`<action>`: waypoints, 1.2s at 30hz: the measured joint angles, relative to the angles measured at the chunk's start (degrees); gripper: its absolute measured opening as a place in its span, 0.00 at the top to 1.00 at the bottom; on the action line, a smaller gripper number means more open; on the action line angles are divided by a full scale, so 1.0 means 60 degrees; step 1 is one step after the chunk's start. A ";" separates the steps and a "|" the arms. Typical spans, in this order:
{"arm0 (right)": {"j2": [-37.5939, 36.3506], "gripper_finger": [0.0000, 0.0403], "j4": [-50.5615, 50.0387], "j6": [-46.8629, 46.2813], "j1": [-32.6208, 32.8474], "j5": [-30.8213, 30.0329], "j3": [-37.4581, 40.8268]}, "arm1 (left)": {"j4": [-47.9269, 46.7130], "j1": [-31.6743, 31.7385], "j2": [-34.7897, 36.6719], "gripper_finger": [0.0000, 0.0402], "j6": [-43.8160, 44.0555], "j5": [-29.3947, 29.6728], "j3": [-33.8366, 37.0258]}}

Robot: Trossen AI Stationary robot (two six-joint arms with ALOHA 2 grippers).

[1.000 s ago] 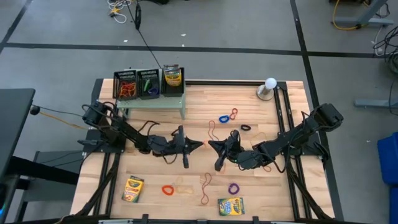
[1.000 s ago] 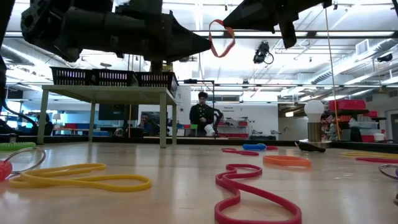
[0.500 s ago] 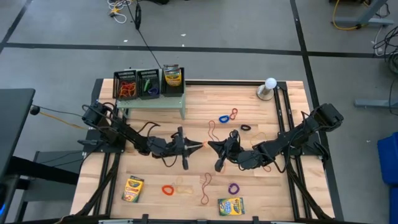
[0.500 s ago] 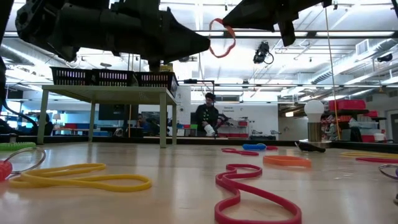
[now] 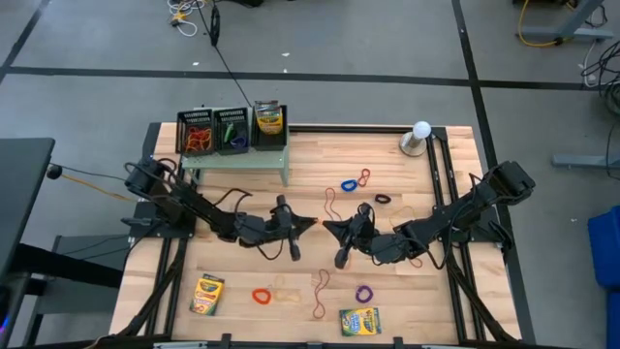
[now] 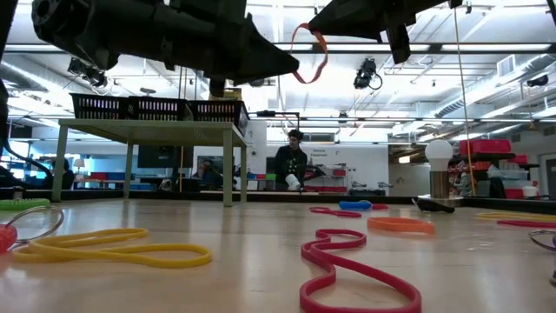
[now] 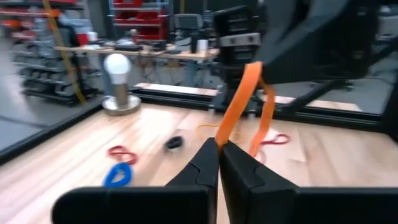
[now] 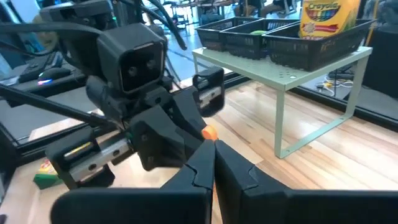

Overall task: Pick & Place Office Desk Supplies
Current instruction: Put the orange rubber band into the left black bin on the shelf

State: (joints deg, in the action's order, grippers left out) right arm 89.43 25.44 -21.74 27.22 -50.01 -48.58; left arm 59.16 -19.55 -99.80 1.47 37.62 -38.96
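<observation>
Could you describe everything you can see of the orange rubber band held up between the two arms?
The orange rubber band is a thin, flat, flexible loop, stretched into a narrow, slightly twisted shape in mid-air above the middle of the wooden table. The left end effector is shut on one end, and the right end effector is shut on the other, their tips nearly meeting. It touches nothing else; other bands lie loose on the table below.

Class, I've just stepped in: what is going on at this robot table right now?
Both arms meet above the middle of the wooden table, passing a thin orange rubber band. The left gripper is shut on one end, and the right gripper is shut on the other, so the band hangs in the air between them. More coloured bands and two crayon boxes lie loose on the table, while three black mesh trays sit on the pale green stand.
</observation>
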 joint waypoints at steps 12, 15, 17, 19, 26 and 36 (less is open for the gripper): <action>-0.0002 0.79 -0.0314 0.0028 -0.0001 -0.0119 0.0022 | -0.5476 -0.0534 0.3797 0.99 -0.0107 0.3664 0.0128; -0.0004 0.78 -0.0476 0.0029 -0.0004 -0.0100 0.0036 | -0.7026 -0.0639 0.4981 0.99 -0.0111 0.4897 0.0128; 0.0000 0.79 -0.0502 0.0028 -0.0004 -0.0091 0.0036 | -0.7837 -0.0637 0.5779 0.99 -0.0232 0.5639 0.0128; 0.0000 0.81 -0.0505 0.0029 -0.0004 -0.0053 0.0036 | -0.8533 -0.0634 0.6481 0.99 -0.0434 0.6409 0.0056; -0.0003 0.91 -0.0633 0.0029 -0.0004 0.0013 0.0040 | -0.9009 -0.0512 0.8072 0.99 -0.3144 0.8612 -0.0470; 0.0000 0.98 -0.0745 0.0029 -0.0004 0.0011 0.0044 | -0.9118 0.1408 1.0280 0.99 -0.4964 0.8773 -0.0528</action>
State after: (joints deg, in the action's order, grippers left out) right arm 89.43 20.97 -21.56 27.20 -49.95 -48.31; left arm 4.45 -11.10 -38.12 -28.31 90.26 -42.13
